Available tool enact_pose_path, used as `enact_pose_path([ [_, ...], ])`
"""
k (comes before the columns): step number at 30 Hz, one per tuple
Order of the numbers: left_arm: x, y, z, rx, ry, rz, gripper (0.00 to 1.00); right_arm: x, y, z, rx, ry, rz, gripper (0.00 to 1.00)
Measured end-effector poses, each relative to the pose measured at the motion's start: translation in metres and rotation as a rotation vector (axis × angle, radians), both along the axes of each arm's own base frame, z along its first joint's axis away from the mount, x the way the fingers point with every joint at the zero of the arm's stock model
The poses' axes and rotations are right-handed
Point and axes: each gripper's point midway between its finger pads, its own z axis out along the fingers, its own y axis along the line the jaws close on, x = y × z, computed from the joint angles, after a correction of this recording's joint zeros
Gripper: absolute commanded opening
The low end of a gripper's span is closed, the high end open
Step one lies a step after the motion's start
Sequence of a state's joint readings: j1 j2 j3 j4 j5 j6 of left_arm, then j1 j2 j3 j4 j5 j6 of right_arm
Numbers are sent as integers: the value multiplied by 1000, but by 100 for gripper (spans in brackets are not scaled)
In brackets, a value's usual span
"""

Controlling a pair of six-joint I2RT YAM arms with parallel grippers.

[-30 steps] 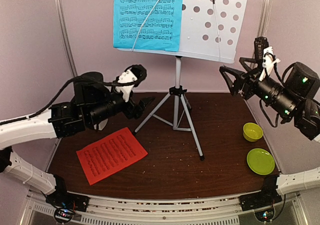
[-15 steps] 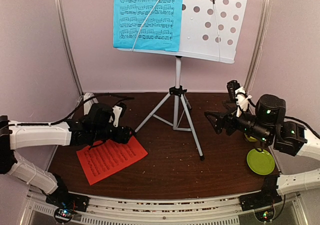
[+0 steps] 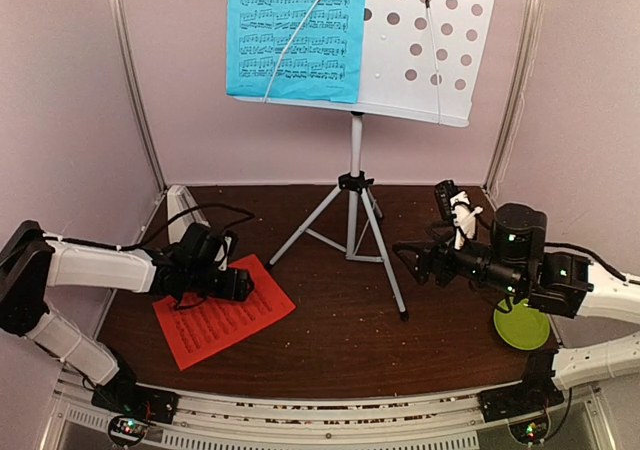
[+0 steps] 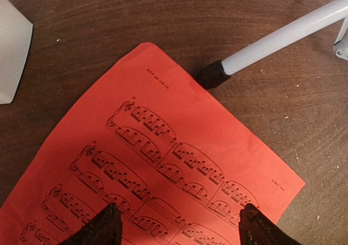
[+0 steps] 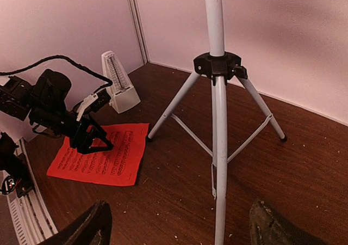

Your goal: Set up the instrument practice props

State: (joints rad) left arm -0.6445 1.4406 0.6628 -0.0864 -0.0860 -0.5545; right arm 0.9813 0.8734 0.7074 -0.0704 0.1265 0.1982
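Observation:
The white perforated music-stand desk (image 3: 425, 55) stands on white tripod legs (image 3: 352, 220) at the back centre. The blue sheet (image 3: 295, 30) rests on its left half. The red-orange sheet (image 3: 225, 310) lies flat on the table at front left and also shows in the left wrist view (image 4: 163, 152). The white pyramid metronome (image 5: 117, 84) stands in the back left corner. My left gripper (image 3: 238, 282) is open and low over the red-orange sheet, with its fingertips (image 4: 106, 226) spread above the page. My right gripper (image 3: 405, 260) is open and empty, facing the tripod (image 5: 217, 125).
A yellow-green plate (image 3: 522, 330) lies at front right, partly under my right arm. The bowl is hidden behind that arm. A tripod foot (image 4: 209, 75) rests just beyond the red-orange sheet's far edge. Pink walls close in the back and sides.
Both arms have come down from high poses. The left gripper has dropped onto the red-orange sheet's area. The right gripper has lowered and moved left toward the tripod.

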Motion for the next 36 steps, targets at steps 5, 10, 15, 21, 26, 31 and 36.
enact_pose_path([
  [5,-12,24,-13,-8,35,75,78,-1,10,-8,20,38,31,87],
  [10,-13,76,-10,-85,36,235,78,-8,23,-21,32,74,75,89],
  [15,-10,102,-3,-112,21,336,78,-16,43,-33,14,93,126,89],
  [21,-16,107,-16,-133,84,404,79,-21,62,-42,13,106,176,89],
  [26,-28,111,-31,-147,127,439,79,-26,76,-56,-22,129,221,90],
  [31,-29,110,-30,-207,105,467,78,-27,86,-55,-33,128,246,90],
  [36,-37,91,-28,-295,76,474,77,-26,92,-54,-32,127,260,90],
])
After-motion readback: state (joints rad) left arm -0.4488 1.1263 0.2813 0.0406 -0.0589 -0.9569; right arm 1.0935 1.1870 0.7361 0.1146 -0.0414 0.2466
